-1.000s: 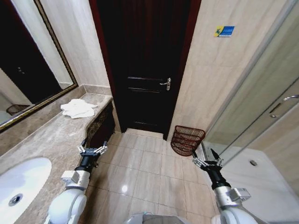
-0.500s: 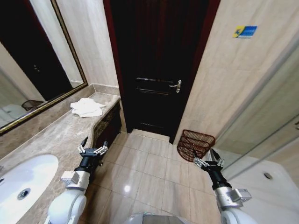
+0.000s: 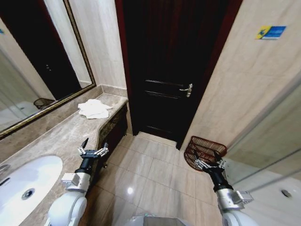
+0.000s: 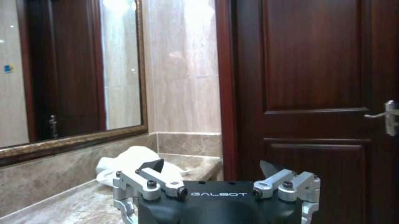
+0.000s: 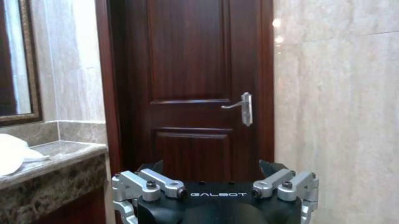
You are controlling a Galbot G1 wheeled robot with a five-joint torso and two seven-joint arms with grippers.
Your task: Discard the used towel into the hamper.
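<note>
The white used towel (image 3: 95,108) lies crumpled at the far end of the marble counter, and it appears again in the left wrist view (image 4: 130,162) and at the edge of the right wrist view (image 5: 12,155). The reddish-brown slatted hamper (image 3: 204,152) stands on the floor tiles against the right wall, beside the dark door. My left gripper (image 3: 93,149) hovers open by the counter's front edge, well short of the towel. My right gripper (image 3: 208,162) is open too, held just in front of the hamper. Both hold nothing.
A dark wooden door (image 3: 171,70) with a metal handle (image 3: 187,89) faces me. The marble counter (image 3: 56,141) with a white sink (image 3: 26,181) runs along the left under a framed mirror (image 3: 33,70). A glass shower partition (image 3: 273,141) is on the right. Tiled floor (image 3: 146,167) lies between.
The whole head view has shifted: door, towel and hamper sit further right and nearer, so the camera has moved. Both arms keep the same pose, grippers open.
</note>
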